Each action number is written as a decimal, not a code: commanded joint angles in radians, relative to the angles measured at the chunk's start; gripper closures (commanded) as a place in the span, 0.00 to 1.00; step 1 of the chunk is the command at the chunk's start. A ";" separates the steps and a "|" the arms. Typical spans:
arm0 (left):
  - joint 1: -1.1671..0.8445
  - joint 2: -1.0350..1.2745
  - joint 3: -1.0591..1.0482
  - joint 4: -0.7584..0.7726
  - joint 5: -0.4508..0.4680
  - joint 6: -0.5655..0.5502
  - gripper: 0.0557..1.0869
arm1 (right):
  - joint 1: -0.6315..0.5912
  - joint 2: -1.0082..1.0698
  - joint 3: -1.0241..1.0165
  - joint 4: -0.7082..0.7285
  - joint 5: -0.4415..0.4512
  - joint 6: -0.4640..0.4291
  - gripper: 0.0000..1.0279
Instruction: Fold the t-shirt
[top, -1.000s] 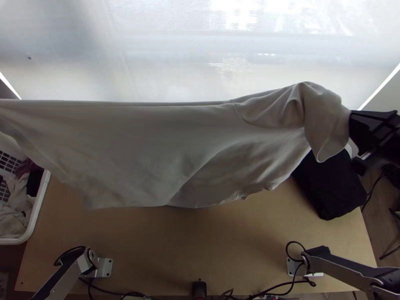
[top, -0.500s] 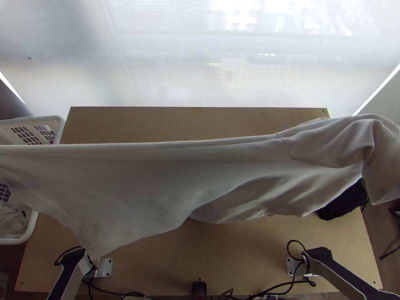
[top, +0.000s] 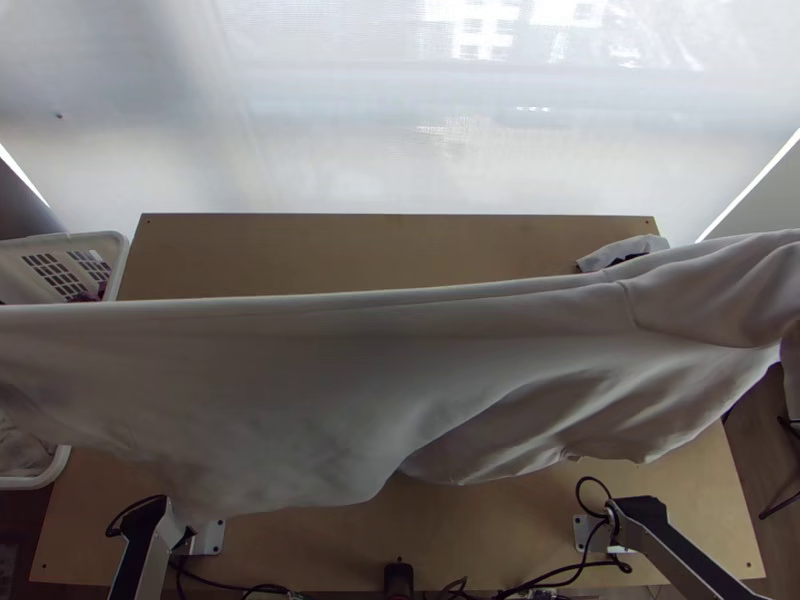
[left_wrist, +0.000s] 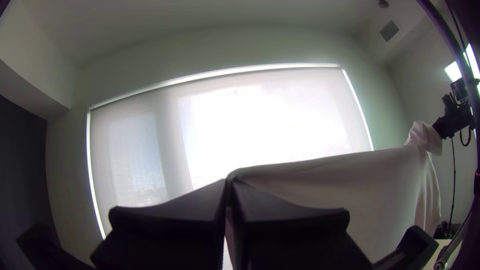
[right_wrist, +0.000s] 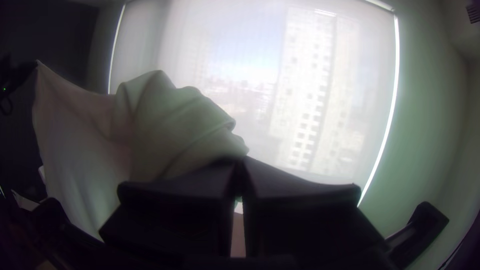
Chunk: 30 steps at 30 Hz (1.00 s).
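- T-shirt: runs off both side edges of the top view; the bit pinched by the left hand is hidden behind its fingers, likewise at the right hand.
- Surface: its middle is hidden by the shirt.
- White basket: partly behind the shirt, cut off at the edge.
- Pale cloth: partly covered; can't tell what garment.
- Black object: cut off below.

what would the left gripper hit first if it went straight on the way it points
Probably the window blind; beyond the t-shirt held in the left gripper, the way looks free, though how far off is unclear.
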 joint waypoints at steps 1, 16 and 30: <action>0.103 -0.007 -0.012 0.051 0.002 -0.093 0.97 | -0.030 0.000 0.003 0.091 -0.017 -0.073 0.98; 0.109 -0.101 -0.084 0.025 -0.001 -0.059 0.97 | -0.053 -0.006 0.001 0.136 -0.059 -0.185 0.98; 0.092 -0.159 -0.076 -0.078 -0.001 0.036 0.97 | -0.060 -0.036 -0.014 0.168 -0.088 -0.223 0.98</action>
